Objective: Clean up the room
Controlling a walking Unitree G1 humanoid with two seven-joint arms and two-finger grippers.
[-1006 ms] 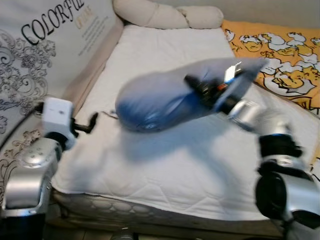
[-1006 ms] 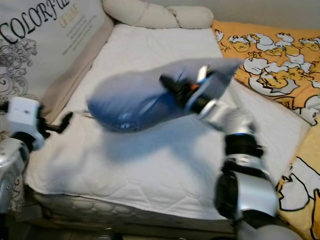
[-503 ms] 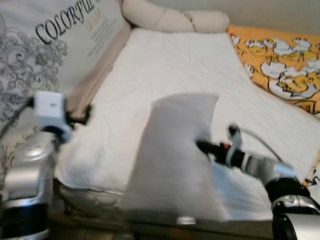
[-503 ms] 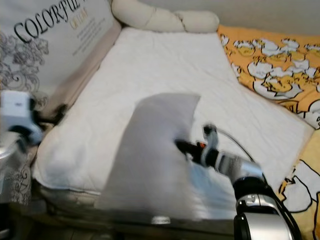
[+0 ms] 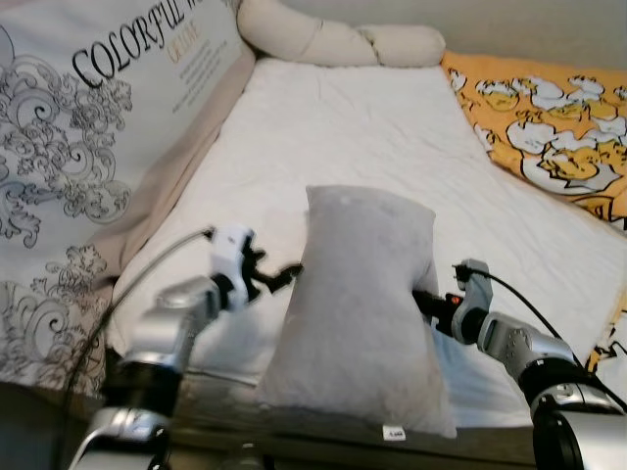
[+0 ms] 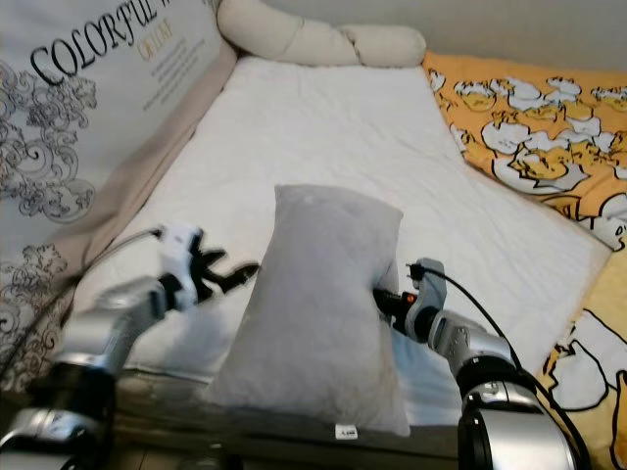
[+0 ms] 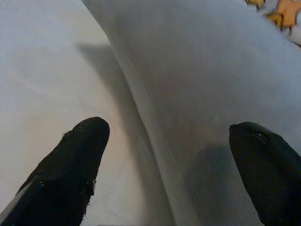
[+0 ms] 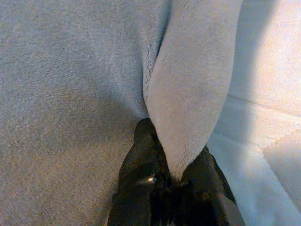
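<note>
Plush grey rectangular pillow lying on white quilted mattress, right gripper pinching the pillow's edge, left gripper spread wide beside the pillow

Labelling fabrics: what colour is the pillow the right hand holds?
Plain grey pillow, clearest in the left eye view.
</note>
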